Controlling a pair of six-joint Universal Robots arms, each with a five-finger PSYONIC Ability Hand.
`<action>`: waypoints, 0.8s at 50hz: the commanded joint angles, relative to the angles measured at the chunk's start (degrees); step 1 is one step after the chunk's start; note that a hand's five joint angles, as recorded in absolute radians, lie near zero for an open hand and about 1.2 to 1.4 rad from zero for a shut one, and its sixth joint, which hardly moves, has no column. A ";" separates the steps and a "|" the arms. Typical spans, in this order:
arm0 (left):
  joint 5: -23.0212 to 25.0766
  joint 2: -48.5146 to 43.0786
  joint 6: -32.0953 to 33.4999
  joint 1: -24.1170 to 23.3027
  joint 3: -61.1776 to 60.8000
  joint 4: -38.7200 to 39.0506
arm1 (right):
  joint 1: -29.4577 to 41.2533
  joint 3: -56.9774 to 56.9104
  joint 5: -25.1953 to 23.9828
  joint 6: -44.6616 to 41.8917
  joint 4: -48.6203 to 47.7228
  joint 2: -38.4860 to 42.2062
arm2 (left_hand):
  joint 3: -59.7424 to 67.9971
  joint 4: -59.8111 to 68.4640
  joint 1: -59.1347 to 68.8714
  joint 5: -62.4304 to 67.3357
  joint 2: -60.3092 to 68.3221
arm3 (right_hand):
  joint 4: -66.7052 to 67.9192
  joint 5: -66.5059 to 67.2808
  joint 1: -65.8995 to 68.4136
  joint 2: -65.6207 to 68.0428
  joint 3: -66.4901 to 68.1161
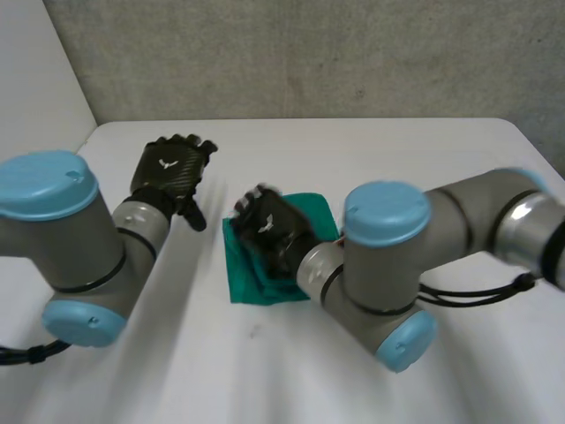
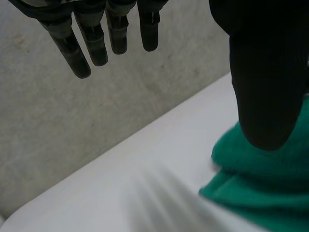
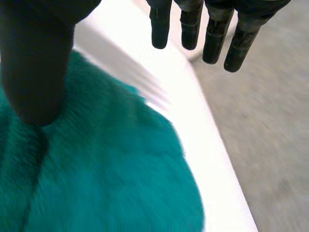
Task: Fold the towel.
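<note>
Your right hand [image 1: 269, 231] is hovering open and empty over the folded green towel [image 1: 250, 281] in the middle of the table [image 1: 397, 150], seemingly to press it flat, while your left hand [image 1: 172, 168] is hanging clear at its ten o'clock, fingers straight, holding nothing.

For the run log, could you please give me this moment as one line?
towel: layered, on table | left hand: open, off towel | right hand: open, over towel

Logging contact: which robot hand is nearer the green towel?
Right. The right robot hand is over the towel; the left robot hand is off to its side, apart.
</note>
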 commanded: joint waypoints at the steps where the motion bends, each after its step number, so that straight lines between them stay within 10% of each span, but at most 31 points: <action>1: 0.37 -4.66 -5.57 -4.34 7.93 -0.64 | -6.64 7.50 3.03 19.30 0.33 -11.12 | 1.16 1.92 0.97 1.84 1.75 | -3.11 -3.46 -1.45 -2.83 -2.09; 16: 2.74 -18.81 -11.73 -11.55 19.80 -7.49 | -15.00 9.79 3.03 30.66 3.32 -14.12 | 4.02 4.78 3.83 4.69 4.61 | -3.11 -3.46 -1.45 -2.83 -2.09; 24: -1.82 -20.22 -10.94 -9.27 18.66 -11.36 | -14.21 -3.37 2.33 30.40 13.40 -0.51 | 4.37 5.13 4.17 5.04 4.95 | -3.11 -3.46 -1.45 -2.83 -2.09; 40: -5.96 -17.94 2.77 -7.24 9.87 -14.79 | -10.34 -12.09 1.18 27.85 17.99 9.00 | 2.85 3.61 2.66 3.52 3.44 | -3.11 -3.46 -1.45 -2.83 -2.09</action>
